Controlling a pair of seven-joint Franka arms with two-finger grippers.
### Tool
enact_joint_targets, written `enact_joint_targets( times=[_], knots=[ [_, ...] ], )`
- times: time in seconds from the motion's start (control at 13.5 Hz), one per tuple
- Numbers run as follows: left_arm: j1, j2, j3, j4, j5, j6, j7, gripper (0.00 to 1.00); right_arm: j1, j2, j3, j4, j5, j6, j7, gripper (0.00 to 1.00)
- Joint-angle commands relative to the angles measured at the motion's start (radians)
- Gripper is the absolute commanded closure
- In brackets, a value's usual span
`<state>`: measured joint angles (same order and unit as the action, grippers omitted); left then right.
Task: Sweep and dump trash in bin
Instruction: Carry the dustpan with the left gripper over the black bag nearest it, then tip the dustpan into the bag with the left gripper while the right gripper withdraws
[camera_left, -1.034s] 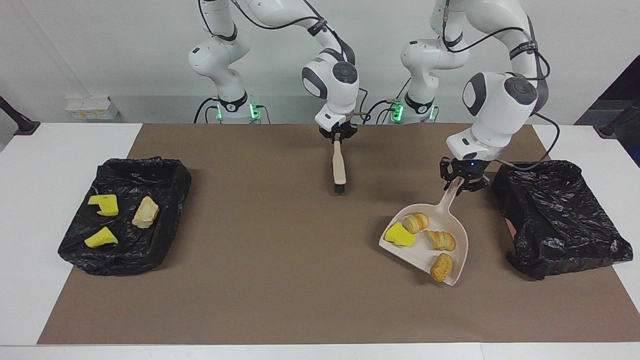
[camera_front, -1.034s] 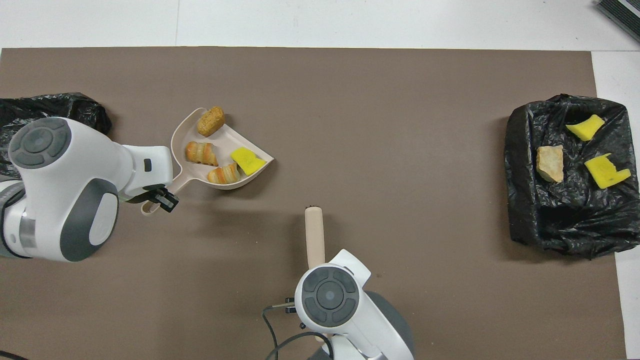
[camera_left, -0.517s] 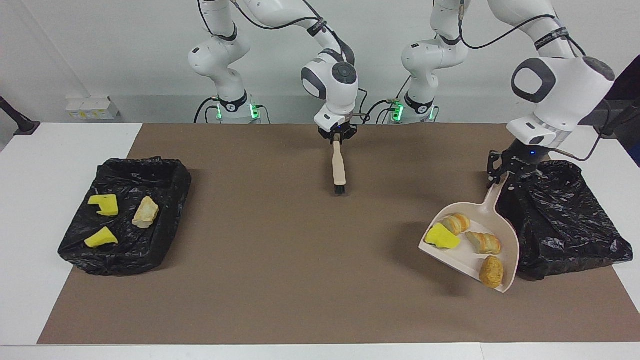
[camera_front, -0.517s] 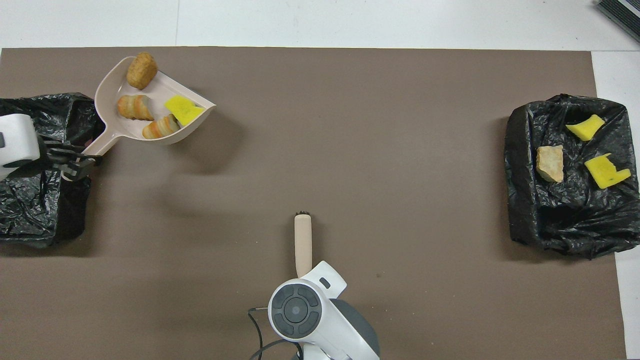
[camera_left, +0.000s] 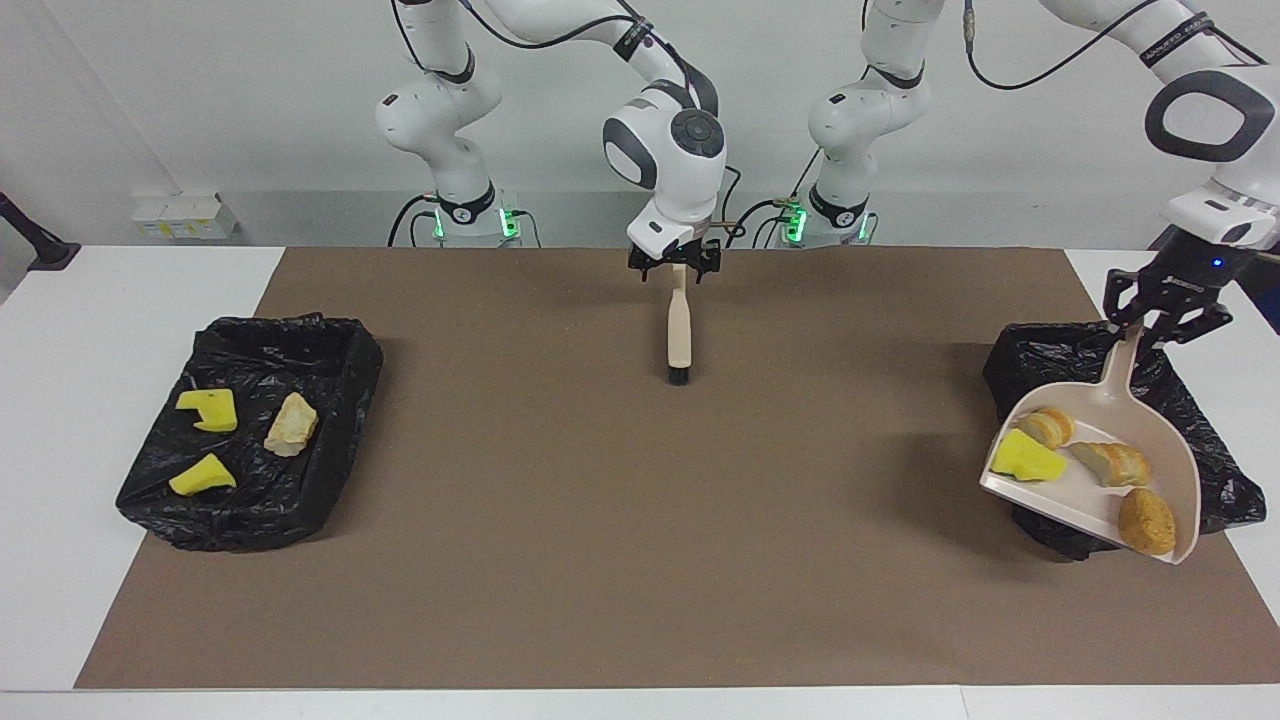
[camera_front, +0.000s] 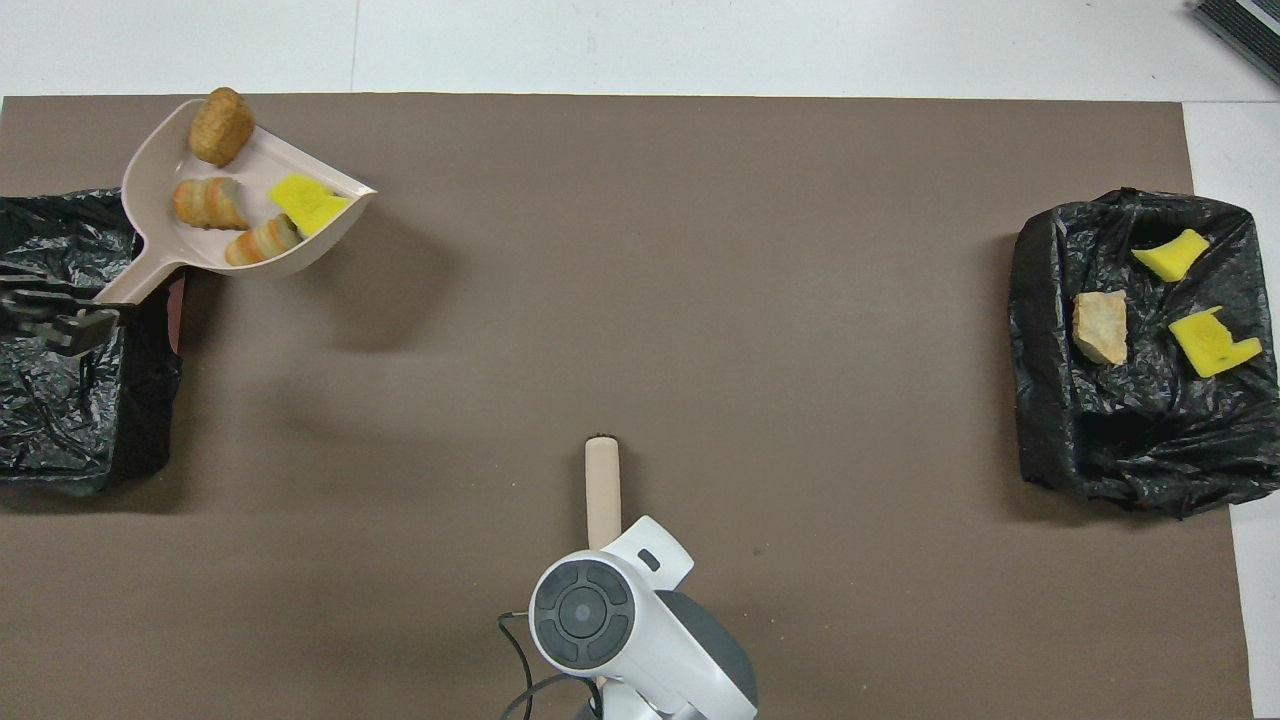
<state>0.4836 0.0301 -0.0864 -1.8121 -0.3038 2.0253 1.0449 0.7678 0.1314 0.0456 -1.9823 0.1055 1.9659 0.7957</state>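
Note:
My left gripper (camera_left: 1152, 333) (camera_front: 95, 310) is shut on the handle of the beige dustpan (camera_left: 1165, 450) (camera_front: 255, 170), held in the air over the black-lined bin (camera_left: 1050, 365) (camera_front: 60, 420) at the left arm's end. In the pan lie a yellow sponge chunk (camera_left: 1028, 456) (camera_front: 308, 200), two croissants (camera_left: 1110, 462) (camera_front: 198, 203) and a brown pastry (camera_left: 1147, 520) (camera_front: 222, 112). The brush (camera_left: 679, 330) (camera_front: 602, 488) lies on the mat near the robots. Over its handle end stands my right gripper (camera_left: 676, 264), open; in the overhead view its own wrist hides it.
A second black-lined bin (camera_left: 335, 350) (camera_front: 1130, 440) sits at the right arm's end. It holds two yellow sponge chunks (camera_left: 208, 408) (camera_front: 1212, 343) and a pale beige lump (camera_left: 291, 423) (camera_front: 1100, 325). A brown mat (camera_left: 560, 520) covers the table's middle.
The left arm lifted the loaded dustpan off the mat and carried it over the bin at its end. The right gripper opened, let go of the brush handle and rose slightly.

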Motion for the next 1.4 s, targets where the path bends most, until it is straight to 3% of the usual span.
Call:
enact_joint_targets(
  times=[0.0, 0.3, 0.59, 1.18, 1.33],
  knots=[
    [0.113, 0.036, -0.012, 0.08, 0.012, -0.025, 0.155, 1.0, -0.094, -0.062, 0.003, 0.049, -0.024, -0.097, -0.103, 0.0],
    [0.178, 0.117, -0.007, 0.229, 0.178, -0.02, 0.429, 1.0, -0.255, -0.084, 0.003, 0.178, -0.076, -0.278, -0.369, 0.0],
    [0.159, 0.128, -0.015, 0.249, 0.4, -0.007, 0.534, 1.0, -0.416, -0.119, -0.018, 0.217, -0.096, -0.337, -0.675, 0.0],
    [-0.083, 0.071, -0.021, 0.31, 0.889, -0.027, 0.535, 1.0, -0.688, -0.153, -0.036, 0.255, -0.165, -0.337, -1.038, 0.0],
    [-0.131, 0.059, -0.023, 0.312, 0.93, -0.027, 0.537, 1.0, -0.769, -0.151, -0.036, 0.261, -0.17, -0.335, -1.121, 0.0]
  ],
)
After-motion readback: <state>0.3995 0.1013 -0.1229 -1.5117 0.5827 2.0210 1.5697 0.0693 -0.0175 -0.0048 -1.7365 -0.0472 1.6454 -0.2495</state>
